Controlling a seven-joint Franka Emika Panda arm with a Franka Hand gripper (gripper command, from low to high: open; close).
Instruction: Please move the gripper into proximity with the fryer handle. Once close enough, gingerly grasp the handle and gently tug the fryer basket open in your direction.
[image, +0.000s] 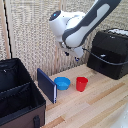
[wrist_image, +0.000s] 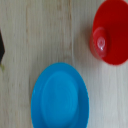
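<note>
Exterior view: the arm (image: 87, 22) comes in from the upper right of the view, bends down, and the gripper (image: 76, 55) hangs in the air above the table (image: 100, 97), higher in the picture than the bowl and cup. It touches nothing. The claw is too small and blurred here — can't tell if the fingers are spread or closed.

The fryer (image: 109, 52) sits at the table's far edge on the exterior view's right, a black box with a cable (image: 102, 57) looped across its front. The basket front and its handle can't be picked out at this size. The gripper is near the fryer's left side but clearly apart from it.

Mid-table: a red cup (image: 81, 84) stands upright, with a blue bowl (image: 62, 83) just beside it. A dark blue flat panel (image: 47, 85) stands on edge next to the bowl. A black fabric case (image: 17, 95), lid open, fills the table's near corner on the exterior view's left.

Wrist view: looking down at a slant on wood — bowl (wrist_image: 60, 96) and cup (wrist_image: 111, 31) apart, both empty. No fingers in view, and no fryer.
</note>
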